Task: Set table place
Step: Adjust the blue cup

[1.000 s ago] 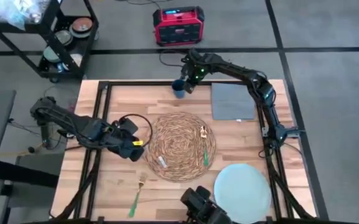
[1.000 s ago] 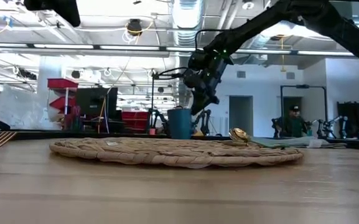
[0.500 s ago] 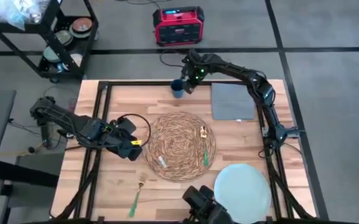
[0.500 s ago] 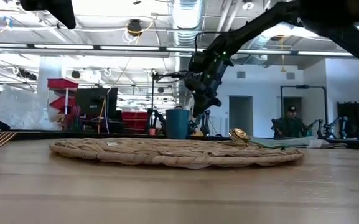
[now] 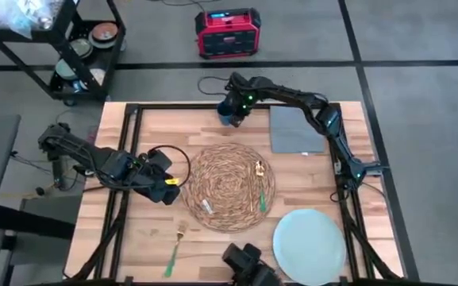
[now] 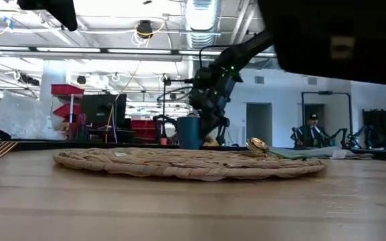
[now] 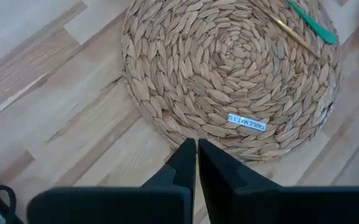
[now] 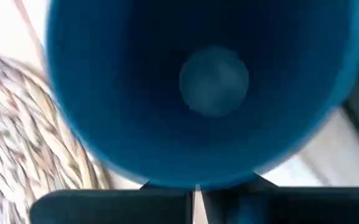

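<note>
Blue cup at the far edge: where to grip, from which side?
The cup stands upright, mouth up, empty in the right wrist view. Probably take its rim wall from above, one finger inside. The right gripper is already over it; the placemat lies nearer.

In your right wrist view the dark-blue round cup (image 8: 210, 87) fills the picture, blurred, its rim cut off at the top. From above, the right pincer (image 5: 230, 107) covers most of that cup, so you cannot tell how its fingers stand. The pale-blue smooth round plate (image 5: 309, 246) is clipped by the bottom edge. In the low view a dark blurred mass (image 6: 340, 37) blocks the upper right. The small white label (image 7: 246, 123) on the round woven straw-brown placemat (image 7: 229, 68) can be read in the left wrist view.
</note>
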